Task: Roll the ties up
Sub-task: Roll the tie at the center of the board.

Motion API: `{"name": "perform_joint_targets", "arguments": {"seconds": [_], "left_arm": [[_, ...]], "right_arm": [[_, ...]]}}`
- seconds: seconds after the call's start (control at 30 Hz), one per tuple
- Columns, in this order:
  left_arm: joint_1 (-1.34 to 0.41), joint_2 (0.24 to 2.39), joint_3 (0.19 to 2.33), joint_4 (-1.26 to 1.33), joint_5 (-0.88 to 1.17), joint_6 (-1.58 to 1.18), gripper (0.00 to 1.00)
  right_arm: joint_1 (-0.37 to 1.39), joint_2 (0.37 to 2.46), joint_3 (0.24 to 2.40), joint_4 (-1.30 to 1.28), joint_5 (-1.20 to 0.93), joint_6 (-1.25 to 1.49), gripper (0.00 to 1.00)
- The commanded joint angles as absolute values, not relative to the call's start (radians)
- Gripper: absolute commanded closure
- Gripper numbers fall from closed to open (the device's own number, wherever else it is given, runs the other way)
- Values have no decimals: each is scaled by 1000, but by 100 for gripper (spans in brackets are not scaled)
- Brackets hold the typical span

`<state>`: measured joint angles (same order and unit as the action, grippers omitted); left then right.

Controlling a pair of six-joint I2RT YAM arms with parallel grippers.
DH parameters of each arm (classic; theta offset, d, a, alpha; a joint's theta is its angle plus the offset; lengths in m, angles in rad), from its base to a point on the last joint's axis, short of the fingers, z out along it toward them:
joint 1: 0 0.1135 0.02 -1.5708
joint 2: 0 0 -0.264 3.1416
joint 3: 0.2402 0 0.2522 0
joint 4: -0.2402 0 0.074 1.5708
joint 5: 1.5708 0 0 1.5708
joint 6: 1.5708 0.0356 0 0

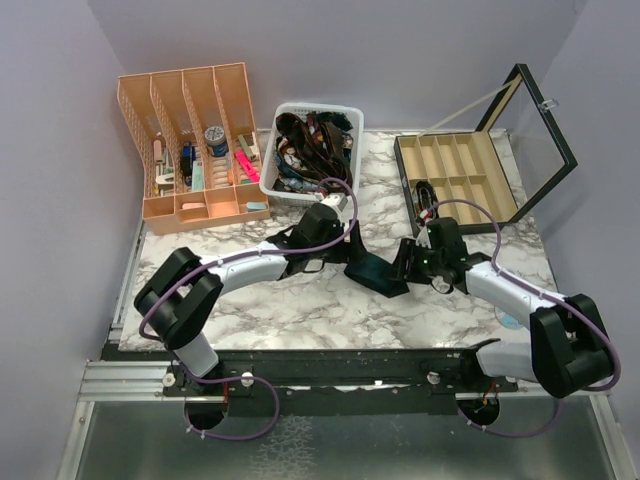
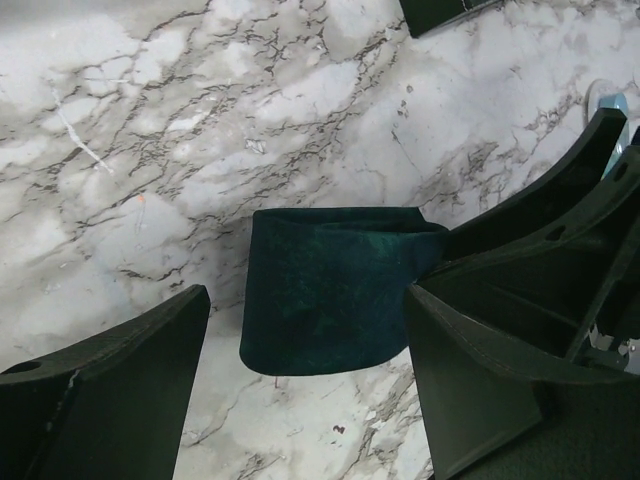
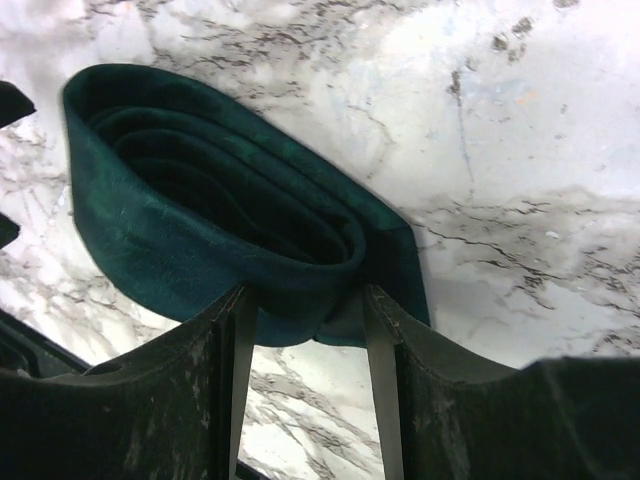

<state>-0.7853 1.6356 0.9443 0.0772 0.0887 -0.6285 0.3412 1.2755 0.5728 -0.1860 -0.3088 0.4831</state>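
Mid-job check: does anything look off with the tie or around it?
The rolled tie looks loose: its coil is squashed into a long oval with gaps between the layers, not a tight round roll. The right gripper is closing on its near end. Nothing else stands out.

1. We see one plain dark teal tie (image 1: 375, 270) (image 2: 325, 290) (image 3: 200, 210), coiled into a loose, flattened oval roll of several layers.
2. It rests on the marble table (image 1: 300, 300), near its middle.
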Motion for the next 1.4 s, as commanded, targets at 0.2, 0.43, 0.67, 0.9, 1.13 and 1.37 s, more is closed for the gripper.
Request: {"name": "perform_joint_targets", "arguments": {"seconds": [0.2,0.43,0.67,0.9,1.13,1.37], "left_arm": [[-776,1661,856,244,205,-629,17],[-769,1711,854,306,304,-634,15],[-769,1749,850,345,335,-657,15],[-769,1787,826,410,386,-709,17],[-764,1841,807,440,420,-778,21],[-753,1886,817,491,469,-818,30]], "right_arm": [[343,1298,523,-214,-220,448,49],[343,1312,513,-216,-184,474,56],[343,1307,515,-212,-193,471,57],[343,1308,512,-214,-188,471,56],[343,1313,512,-211,-188,471,56],[343,1310,509,-210,-191,471,57]]}}
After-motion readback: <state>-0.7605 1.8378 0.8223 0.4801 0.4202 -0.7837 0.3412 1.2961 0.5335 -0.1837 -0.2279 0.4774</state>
